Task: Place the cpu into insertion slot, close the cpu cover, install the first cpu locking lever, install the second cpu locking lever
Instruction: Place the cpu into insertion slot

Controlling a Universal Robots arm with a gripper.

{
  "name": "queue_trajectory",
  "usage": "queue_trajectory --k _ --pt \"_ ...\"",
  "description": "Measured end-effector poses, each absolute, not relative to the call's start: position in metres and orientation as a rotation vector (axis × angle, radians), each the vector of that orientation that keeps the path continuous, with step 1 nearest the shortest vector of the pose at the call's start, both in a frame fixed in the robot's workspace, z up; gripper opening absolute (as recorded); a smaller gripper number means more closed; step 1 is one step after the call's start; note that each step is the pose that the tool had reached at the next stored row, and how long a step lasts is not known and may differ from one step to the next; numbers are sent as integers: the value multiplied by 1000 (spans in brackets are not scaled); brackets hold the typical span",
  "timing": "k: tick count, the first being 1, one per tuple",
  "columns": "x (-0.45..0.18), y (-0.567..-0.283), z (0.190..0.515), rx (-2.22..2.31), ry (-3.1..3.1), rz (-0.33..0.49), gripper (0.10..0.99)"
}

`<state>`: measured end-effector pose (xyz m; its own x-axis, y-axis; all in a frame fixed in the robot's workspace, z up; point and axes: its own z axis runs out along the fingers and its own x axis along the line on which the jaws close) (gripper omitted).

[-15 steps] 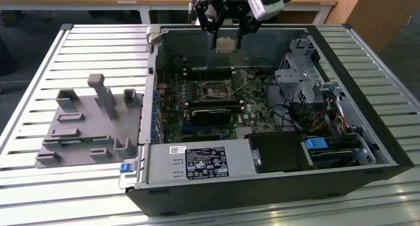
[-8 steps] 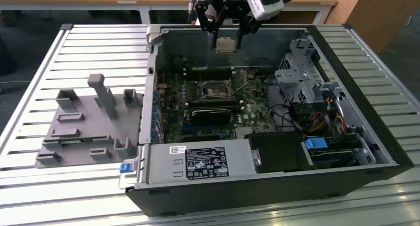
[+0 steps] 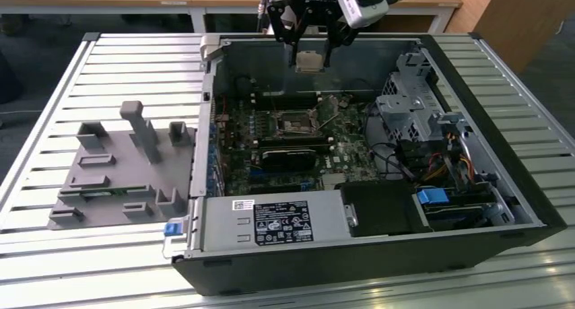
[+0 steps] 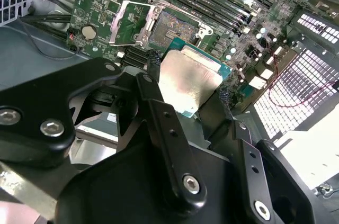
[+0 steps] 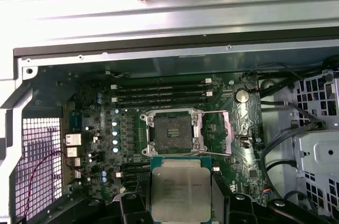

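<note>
The black two-fingered end effector [image 3: 310,53] hangs over the far side of an open black computer case [image 3: 503,208]. It is clamped on the cpu [image 3: 310,62], a small flat square chip with a pale silver-grey metal top. In both wrist views the dark fingers [image 4: 152,70] press on two opposite edges of the chip, whose metal face shows between them; the chip is held up in the air, touching nothing else.

Below the end effector, on the green motherboard [image 5: 100,144], lies the insertion slot [image 5: 172,133], a small square black socket recess with a silvery rim. It is bare and lies apart from the held chip. Just beside the recess, the cpu cover [image 5: 229,128], a thin silvery metal frame plate with a square window, is flipped open and lies back from the socket. Long black memory slots [image 5: 159,94] run on both sides of the socket.

In the exterior view, a grey box with a white label [image 3: 269,221] sits in the case's corner well away from the end effector. The case rests on a slatted silver metal desk [image 3: 54,87]. A grey moulded plastic fixture [image 3: 126,161] stands on the desk to the exterior view's left of the case, well apart from the end effector.
</note>
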<state>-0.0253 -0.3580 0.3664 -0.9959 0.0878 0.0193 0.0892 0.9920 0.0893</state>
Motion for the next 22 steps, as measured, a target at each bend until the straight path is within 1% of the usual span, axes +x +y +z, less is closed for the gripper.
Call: queue_trajectory --k 22 --pt "-25 -358 366 -164 -3119 -141 541"
